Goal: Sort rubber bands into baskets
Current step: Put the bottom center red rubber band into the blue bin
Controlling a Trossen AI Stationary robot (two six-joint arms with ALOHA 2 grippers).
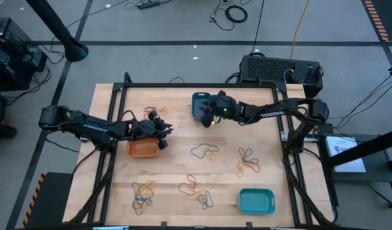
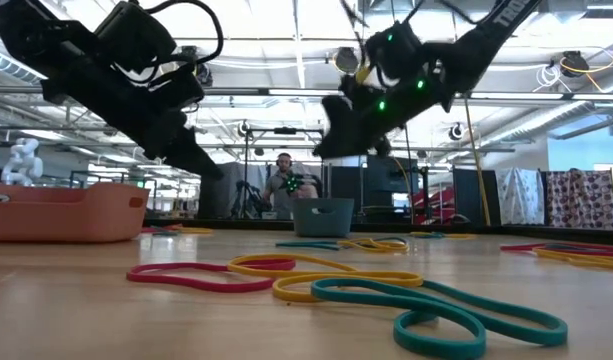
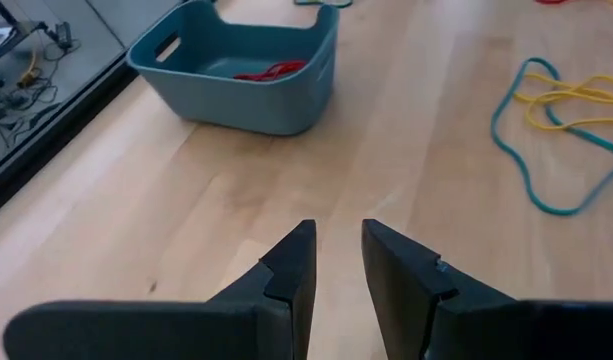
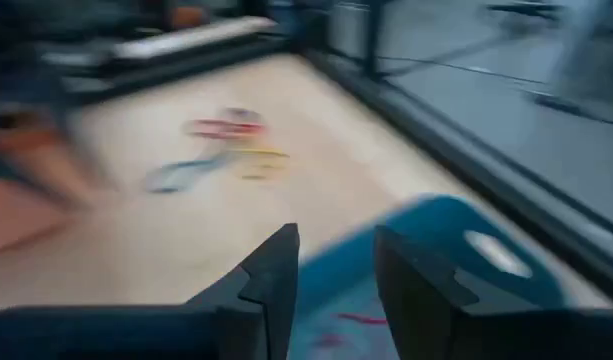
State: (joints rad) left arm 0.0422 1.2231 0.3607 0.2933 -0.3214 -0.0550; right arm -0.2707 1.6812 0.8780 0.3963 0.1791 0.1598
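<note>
On the left of the counter (image 1: 183, 160), the left pincer (image 1: 158, 125) hangs over bare wood just to the right of the orange basket (image 1: 143, 149), its jaws parted a little with nothing between them. A small cluster of rubber bands (image 1: 154, 111) lies just beyond it toward the counter's far edge, so this arm is the nearer one for that bunch. In the middle, a loose teal and yellow tangle (image 1: 205, 152) stretches roughly across the counter, between the two arms. Further right, the right pincer (image 1: 208, 117) sits over the near edge of the dark teal basket (image 1: 199, 102), jaws apart and seemingly empty, though its wrist view is blurred; a red band (image 3: 271, 70) already lies inside that basket. The tangle lies just toward the near side from this pincer. More bands (image 1: 248, 160) lie to the right, and the turquoise basket (image 1: 256, 201) sits near the front right corner. The surface is pale wood; beyond it a workshop floor with cables (image 1: 234, 13).
</note>
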